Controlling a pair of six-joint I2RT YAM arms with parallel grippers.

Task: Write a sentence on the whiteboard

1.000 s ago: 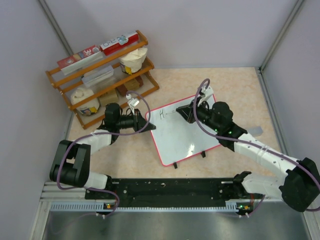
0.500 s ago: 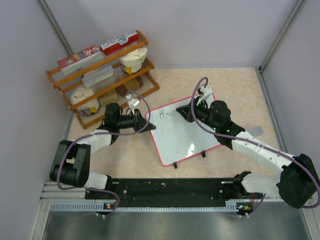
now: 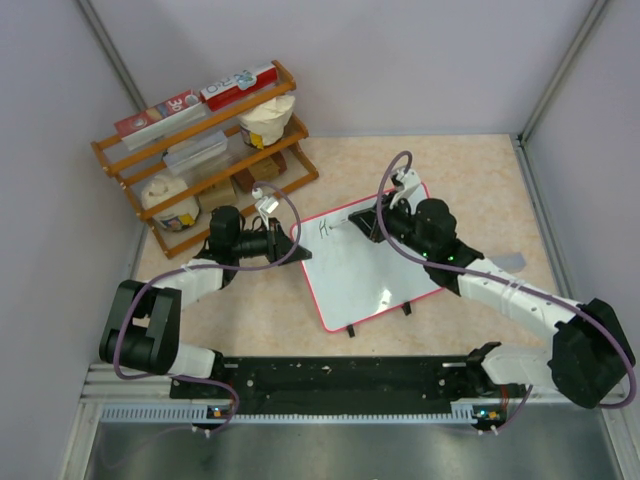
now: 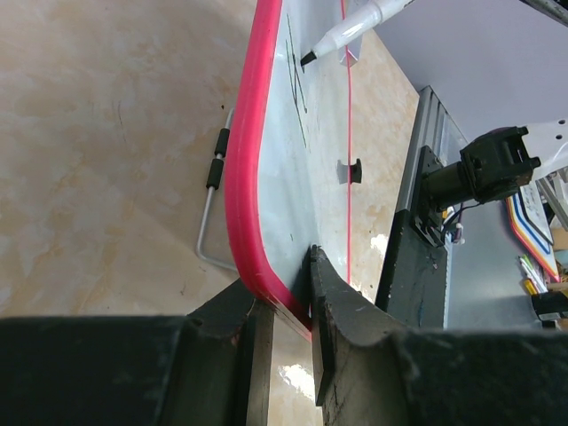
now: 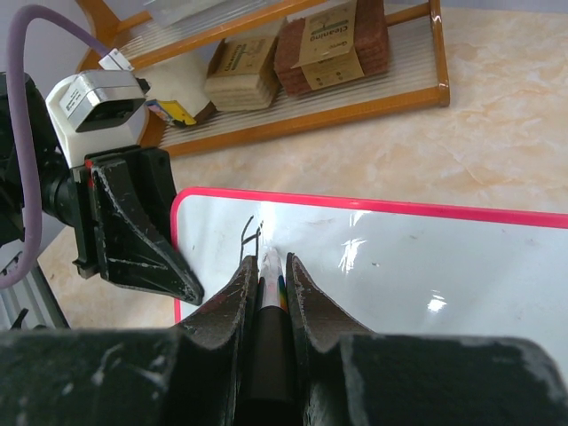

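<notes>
I see, 10 o'clock — wooden rack (image 3: 213, 119) | top shelf: red boxes (image 3: 237, 86) | below: white bags (image 3: 266, 118), brown packs (image 5: 333, 40) | beige table (image 3: 480, 180)

Lab booth: grey partitions (image 3: 400, 70), aluminium rail (image 3: 330, 411)

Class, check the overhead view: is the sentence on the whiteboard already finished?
No: the whiteboard bears only a few black marker strokes near one corner, and the rest is blank.
</notes>
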